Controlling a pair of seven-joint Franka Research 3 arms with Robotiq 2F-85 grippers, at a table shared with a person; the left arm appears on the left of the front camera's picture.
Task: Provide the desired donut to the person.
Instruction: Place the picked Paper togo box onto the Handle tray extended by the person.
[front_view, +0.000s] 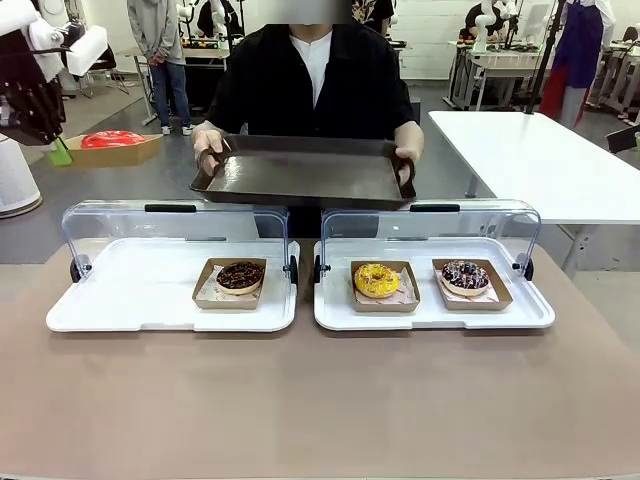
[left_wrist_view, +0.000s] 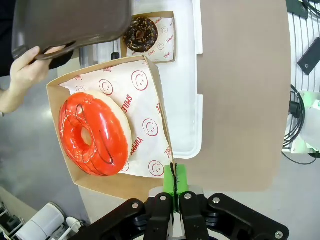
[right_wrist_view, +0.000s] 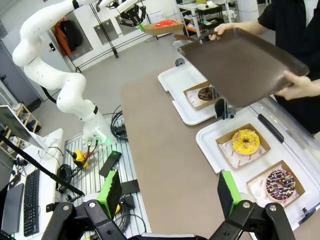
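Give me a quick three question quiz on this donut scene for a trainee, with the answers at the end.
1. True or false: the robot's left hand is shut on the edge of the cardboard tray carrying the red donut.
2. What does the person hold? A) a dark serving tray B) a clear lid C) a yellow donut
3. How many donuts sit in the white display trays?
Key: 1 true; 2 A; 3 three.
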